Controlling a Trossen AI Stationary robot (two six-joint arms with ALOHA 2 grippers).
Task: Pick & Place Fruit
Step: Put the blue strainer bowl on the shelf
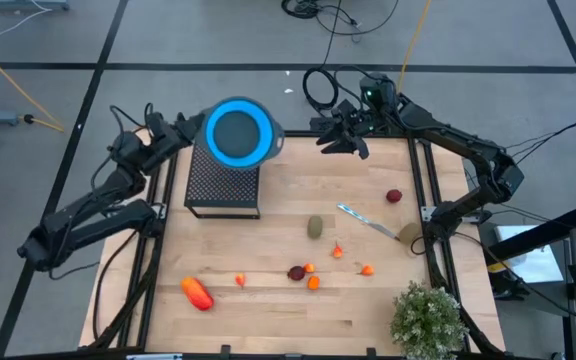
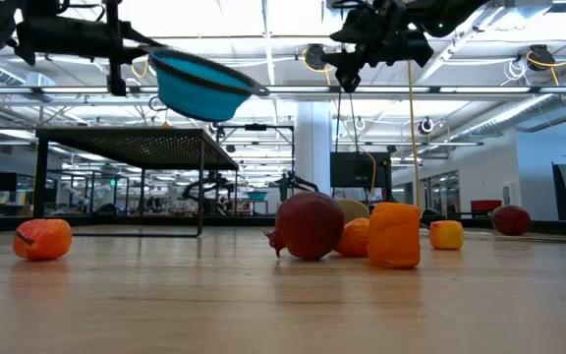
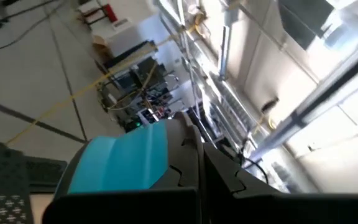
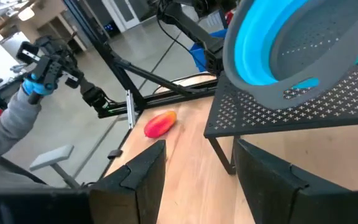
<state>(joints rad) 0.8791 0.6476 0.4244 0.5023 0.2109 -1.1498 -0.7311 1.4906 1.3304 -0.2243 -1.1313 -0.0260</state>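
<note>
My left gripper (image 1: 199, 129) is shut on a blue colander with a grey rim (image 1: 238, 132), held in the air over a black perforated stand (image 1: 223, 182). My right gripper (image 1: 335, 140) hangs open above the table's far edge; the right wrist view looks past it (image 4: 197, 180) at the colander (image 4: 291, 43) and stand. The fruit lies loose on the table. The long red-orange piece (image 1: 197, 292) is near the left front. The brownish-green oval (image 1: 315, 227) is mid-table. There are two dark red ones (image 1: 395, 196) (image 1: 296, 272) and several tiny orange ones (image 1: 313, 283). My left gripper holds the colander by its rim on the side toward the table's left (image 1: 210, 130), coming level from the left. In the left wrist view its dark fingers (image 3: 191, 165) close beside the blue wall (image 3: 123, 162). The colander is lifted clear of the stand and tilted (image 2: 199, 84).
A thin silvery-blue utensil (image 1: 366, 219) lies right of the oval. A bushy potted plant (image 1: 428, 320) stands at the near right corner. A person's grey sleeve and gloved hand (image 4: 17, 106) show beyond the table's near edge. Bare wood lies along the near edge.
</note>
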